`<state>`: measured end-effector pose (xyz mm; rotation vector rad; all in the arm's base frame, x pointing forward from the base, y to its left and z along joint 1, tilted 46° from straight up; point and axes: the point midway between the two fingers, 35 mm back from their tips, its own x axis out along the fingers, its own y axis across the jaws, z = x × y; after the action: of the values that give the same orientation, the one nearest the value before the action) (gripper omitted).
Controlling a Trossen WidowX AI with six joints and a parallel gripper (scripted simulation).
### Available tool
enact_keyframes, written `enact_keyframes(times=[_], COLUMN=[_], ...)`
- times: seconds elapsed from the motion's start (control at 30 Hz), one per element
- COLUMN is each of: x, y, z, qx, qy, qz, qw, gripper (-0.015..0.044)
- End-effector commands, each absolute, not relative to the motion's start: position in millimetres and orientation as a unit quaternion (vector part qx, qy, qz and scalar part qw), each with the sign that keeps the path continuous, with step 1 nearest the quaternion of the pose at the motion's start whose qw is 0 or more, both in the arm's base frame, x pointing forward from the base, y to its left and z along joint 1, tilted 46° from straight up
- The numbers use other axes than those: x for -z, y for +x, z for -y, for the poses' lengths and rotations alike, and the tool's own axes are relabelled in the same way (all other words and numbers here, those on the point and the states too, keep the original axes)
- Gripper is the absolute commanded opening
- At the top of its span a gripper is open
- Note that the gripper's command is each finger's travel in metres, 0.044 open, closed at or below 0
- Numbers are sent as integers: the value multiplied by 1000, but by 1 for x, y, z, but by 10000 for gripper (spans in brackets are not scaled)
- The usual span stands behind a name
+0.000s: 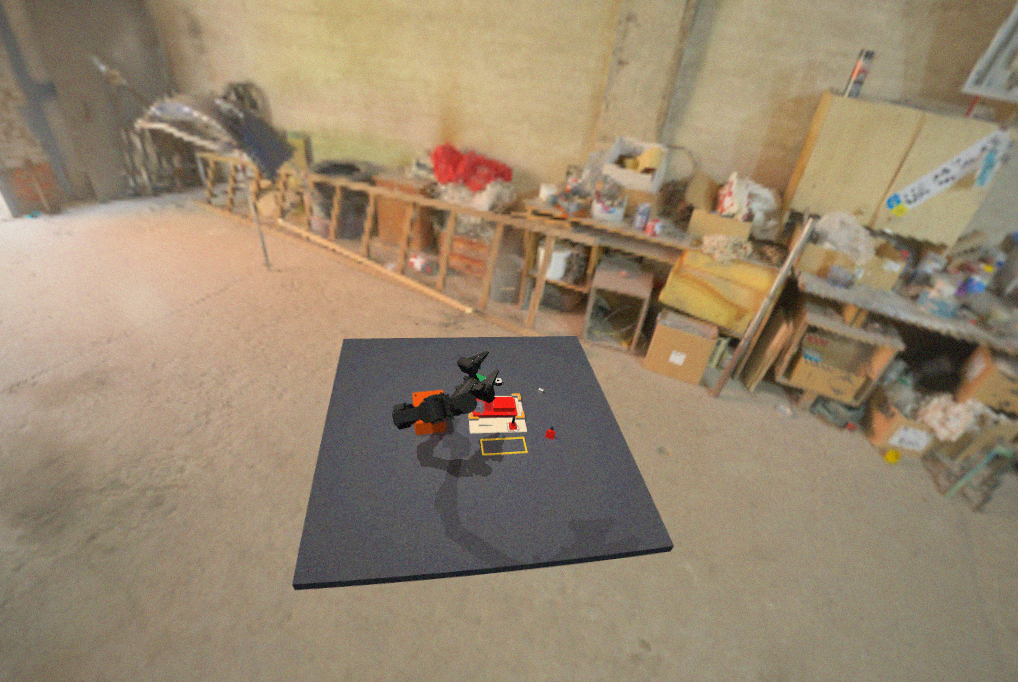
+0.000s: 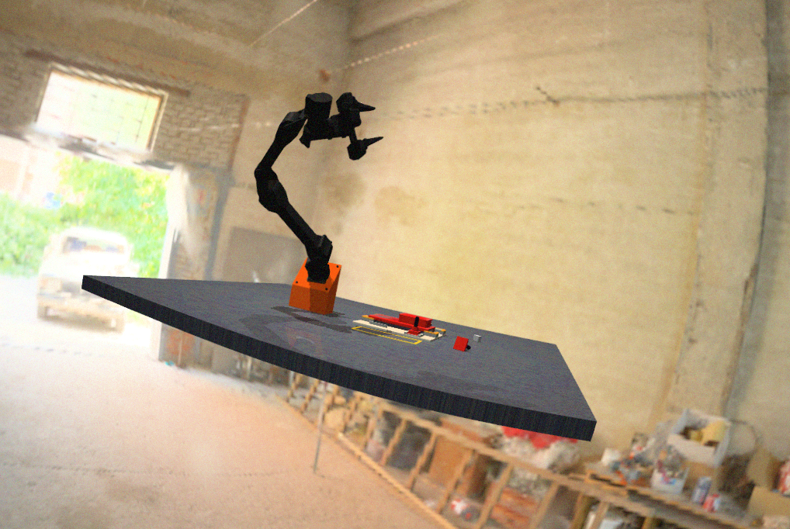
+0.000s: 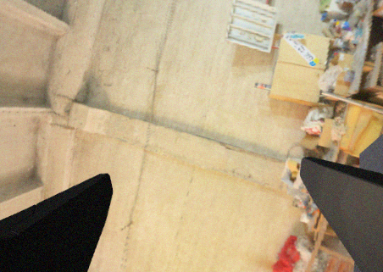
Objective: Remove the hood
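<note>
The red toy car [image 1: 491, 406] [image 2: 407, 324] sits on a cream base plate [image 1: 486, 426] in the middle of the dark table [image 1: 414, 522] [image 2: 508, 380]. Its hood is too small to tell apart from the rest of the red top. The yellow marked rectangle [image 1: 481, 447] [image 2: 385, 337] lies on the table just in front of the plate, with nothing inside it. My gripper [image 2: 374, 123] [image 3: 208, 175] is open and empty. It is raised high above the table and points sideways at the far wall. The wrist view shows only wall and shelves between the fingers.
The arm's orange base [image 1: 428, 411] [image 2: 315, 289] stands left of the car. A small red piece [image 1: 550, 433] [image 2: 460, 343] and a small pale piece [image 1: 541, 390] [image 2: 476, 337] lie to the right of it. A green piece [image 1: 483, 377] lies behind the car.
</note>
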<state>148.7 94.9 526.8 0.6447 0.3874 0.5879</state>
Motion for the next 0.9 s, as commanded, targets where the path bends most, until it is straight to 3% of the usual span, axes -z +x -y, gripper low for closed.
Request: enact_keyframes(times=[0.0, 0.43, 0.87], x=[-505, -413, -290], y=[188, 297, 366], z=[-92, -92, -89], qx=[-241, -111, 39], qy=[322, 315, 250], qz=[-226, -352, -470], qw=[887, 875, 846], gripper=[440, 440, 440])
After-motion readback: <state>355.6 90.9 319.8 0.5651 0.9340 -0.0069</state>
